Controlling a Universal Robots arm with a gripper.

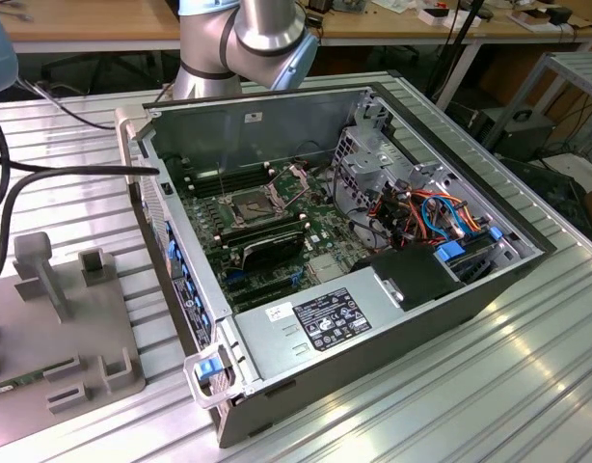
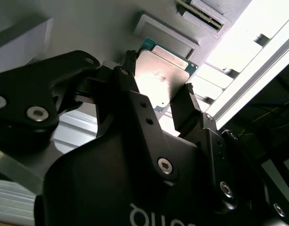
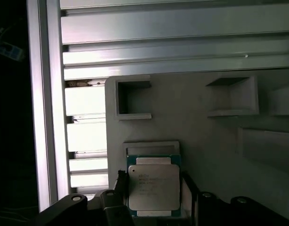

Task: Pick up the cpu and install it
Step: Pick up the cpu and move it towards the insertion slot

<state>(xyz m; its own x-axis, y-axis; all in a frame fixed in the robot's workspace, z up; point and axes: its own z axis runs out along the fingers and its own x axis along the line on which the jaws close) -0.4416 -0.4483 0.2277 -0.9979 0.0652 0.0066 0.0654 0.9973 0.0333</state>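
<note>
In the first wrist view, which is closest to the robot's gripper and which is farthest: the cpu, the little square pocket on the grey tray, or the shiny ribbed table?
Starting from the gripper:
1. The cpu, right at the gripper, held above the grey tray.
2. The square pocket, further along the tray.
3. The ribbed table, beyond the tray's edge.

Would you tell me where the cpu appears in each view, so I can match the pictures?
First wrist view: the cpu is held above a recess of the grey plate, near the plate's edge.
Second wrist view: the cpu, its top bright, held above the same plate.
Exterior view: the plate sits at the exterior view's left, beside the case.
Shared landmark: the grey plate.
</note>
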